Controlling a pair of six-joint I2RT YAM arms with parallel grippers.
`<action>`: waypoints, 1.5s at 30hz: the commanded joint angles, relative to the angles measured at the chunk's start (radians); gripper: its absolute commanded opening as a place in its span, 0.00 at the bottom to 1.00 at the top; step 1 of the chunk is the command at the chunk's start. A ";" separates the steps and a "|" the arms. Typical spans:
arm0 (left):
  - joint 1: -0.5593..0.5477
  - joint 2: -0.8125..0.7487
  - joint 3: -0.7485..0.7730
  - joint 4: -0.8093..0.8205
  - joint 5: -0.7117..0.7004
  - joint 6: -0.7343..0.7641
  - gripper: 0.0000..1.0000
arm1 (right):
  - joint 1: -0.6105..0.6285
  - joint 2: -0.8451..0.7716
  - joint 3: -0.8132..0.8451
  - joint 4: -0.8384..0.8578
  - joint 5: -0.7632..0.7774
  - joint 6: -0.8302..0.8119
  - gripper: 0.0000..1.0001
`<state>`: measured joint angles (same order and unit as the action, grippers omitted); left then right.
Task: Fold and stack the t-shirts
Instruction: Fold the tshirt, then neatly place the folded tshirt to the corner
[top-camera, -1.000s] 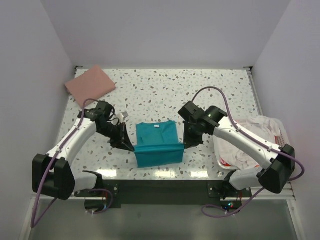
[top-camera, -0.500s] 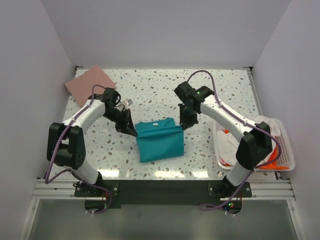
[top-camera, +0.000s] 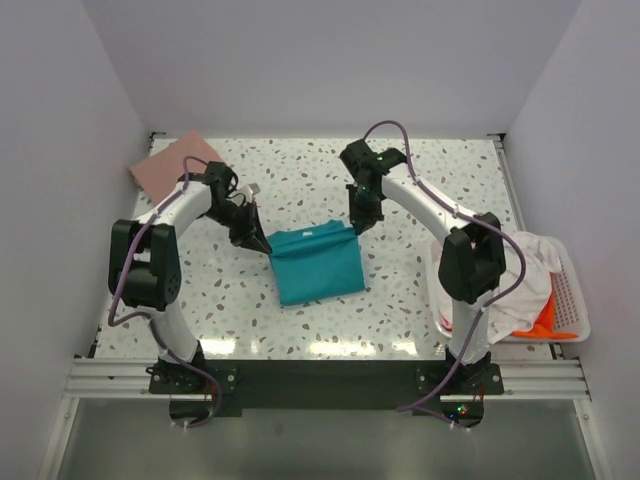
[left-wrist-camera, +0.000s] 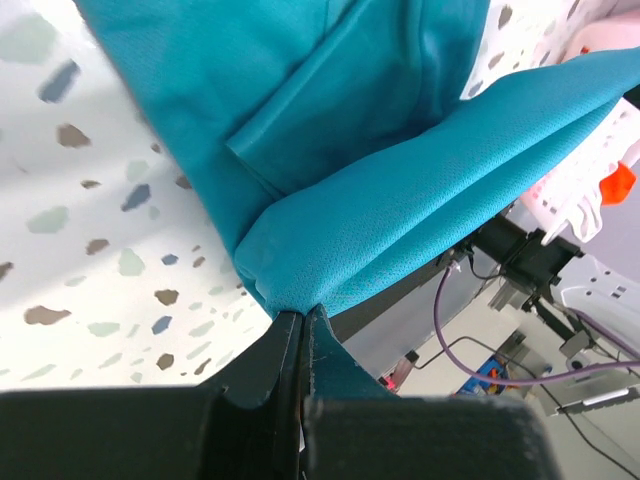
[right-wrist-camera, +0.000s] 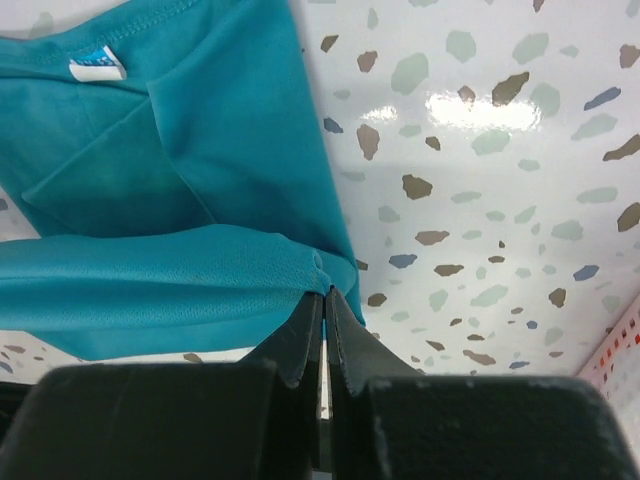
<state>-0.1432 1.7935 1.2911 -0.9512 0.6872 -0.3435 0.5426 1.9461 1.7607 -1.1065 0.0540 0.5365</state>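
My right wrist view cuts the teal t-shirt (right-wrist-camera: 190, 150) off at left edge; collar label (right-wrist-camera: 97, 66) unreadable. Top view: orange t-shirt (top-camera: 548, 320) mostly buried under white t-shirt (top-camera: 525, 265).

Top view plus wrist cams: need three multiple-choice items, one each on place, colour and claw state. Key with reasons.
1. Where on the table does the pink t-shirt lie?
A. far-left corner
B. near-right corner
C. dead centre

2. What colour is the garment lying mid-table?
A. orange
B. teal
C. white

3. How do the left claw and right claw stand?
A. both wide open
B. both shut on cloth
C. one open, one shut

Key:
1 A: it sits folded by the far-left corner.
2 B: the teal t-shirt lies between the arms.
3 B: each wrist view shows fingers pinched together on a teal fold.
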 joint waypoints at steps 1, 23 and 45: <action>0.050 0.042 0.062 0.002 -0.041 0.047 0.00 | -0.032 0.051 0.109 -0.026 0.043 -0.052 0.00; 0.134 0.233 0.350 0.445 -0.195 -0.221 0.73 | -0.136 0.406 0.582 0.187 -0.097 -0.079 0.65; 0.040 -0.068 -0.222 0.724 -0.068 -0.213 0.74 | 0.003 -0.009 -0.079 0.447 -0.213 -0.144 0.64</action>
<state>-0.1005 1.7763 1.1110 -0.3408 0.5732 -0.5407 0.5365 1.9388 1.7069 -0.6903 -0.1040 0.4057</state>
